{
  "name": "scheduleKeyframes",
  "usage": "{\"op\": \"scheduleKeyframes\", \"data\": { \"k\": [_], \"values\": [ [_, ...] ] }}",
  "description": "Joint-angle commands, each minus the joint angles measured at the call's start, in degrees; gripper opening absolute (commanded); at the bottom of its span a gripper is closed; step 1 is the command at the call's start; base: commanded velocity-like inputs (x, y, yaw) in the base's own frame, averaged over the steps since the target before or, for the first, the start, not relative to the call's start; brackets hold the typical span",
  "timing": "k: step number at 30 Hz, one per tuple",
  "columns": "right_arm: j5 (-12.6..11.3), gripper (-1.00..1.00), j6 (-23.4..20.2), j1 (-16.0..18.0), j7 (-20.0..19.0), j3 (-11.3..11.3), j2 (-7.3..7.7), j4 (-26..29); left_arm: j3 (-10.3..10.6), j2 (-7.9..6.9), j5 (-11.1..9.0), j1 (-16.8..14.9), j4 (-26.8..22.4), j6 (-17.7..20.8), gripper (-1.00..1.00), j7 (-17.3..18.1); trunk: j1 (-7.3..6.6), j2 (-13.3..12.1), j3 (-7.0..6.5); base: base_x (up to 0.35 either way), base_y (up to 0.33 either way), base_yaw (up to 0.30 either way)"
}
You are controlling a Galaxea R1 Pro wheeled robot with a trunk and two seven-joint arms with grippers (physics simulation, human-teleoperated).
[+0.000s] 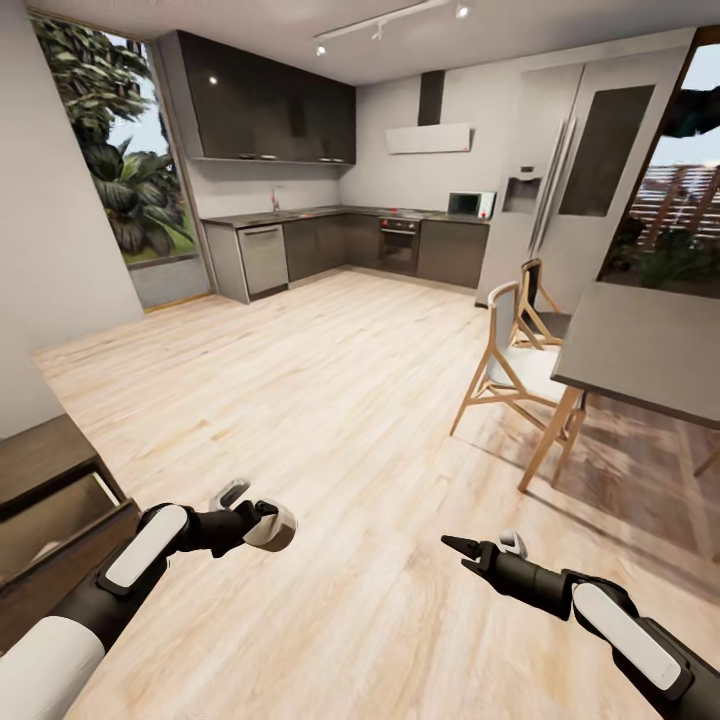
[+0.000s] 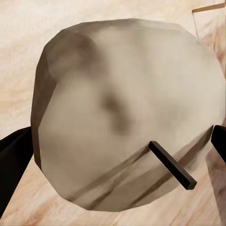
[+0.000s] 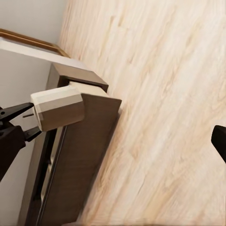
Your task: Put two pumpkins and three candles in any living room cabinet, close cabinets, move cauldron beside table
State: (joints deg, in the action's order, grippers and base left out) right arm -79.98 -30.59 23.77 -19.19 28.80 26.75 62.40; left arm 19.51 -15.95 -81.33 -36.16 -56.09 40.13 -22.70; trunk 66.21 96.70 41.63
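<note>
The room was an open living space with pale wooden floor [image 1: 330,400] running back to a grey kitchen; a dining table [image 1: 650,345] and chair [image 1: 515,365] stood at the robot's right. At its left, against the wall, sat the low dark-brown cabinet [image 1: 60,500], one pull-out front standing open.

The left gripper [image 1: 262,520] hung over the floor just beside that cabinet, closed around a pale candle [image 2: 127,117], whose wick showed in the left wrist view. The right gripper [image 1: 452,545] hovered apart over bare floor; in the right wrist view the left gripper showed with the same pale candle [image 3: 59,108] beside the cabinet, and the right one held nothing.

To do this step well, I judged, the left arm should swing over the open drawer, lower inside its walls, then let go gently so the candle would not roll.
</note>
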Motion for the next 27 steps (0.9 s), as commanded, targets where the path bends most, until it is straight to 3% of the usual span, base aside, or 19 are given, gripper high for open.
{"op": "scheduleKeyframes", "data": {
  "k": [1,27],
  "values": [
    [-0.27,1.0,-0.09,0.05,-0.06,0.12,0.06,-0.01,0.17,-0.05,-0.58,-0.07,-0.07,-0.05,-1.0,-0.59,-0.23,-0.39,-0.13,0.0,0.0,0.286],
    [-0.36,1.0,-0.09,0.05,-0.15,0.03,0.06,-0.21,0.75,0.49,-0.22,-0.05,-0.8,-0.05,-1.0,-0.86,-5.94,-10.81,-4.8,0.0,0.0,0.288]
  ]
}}
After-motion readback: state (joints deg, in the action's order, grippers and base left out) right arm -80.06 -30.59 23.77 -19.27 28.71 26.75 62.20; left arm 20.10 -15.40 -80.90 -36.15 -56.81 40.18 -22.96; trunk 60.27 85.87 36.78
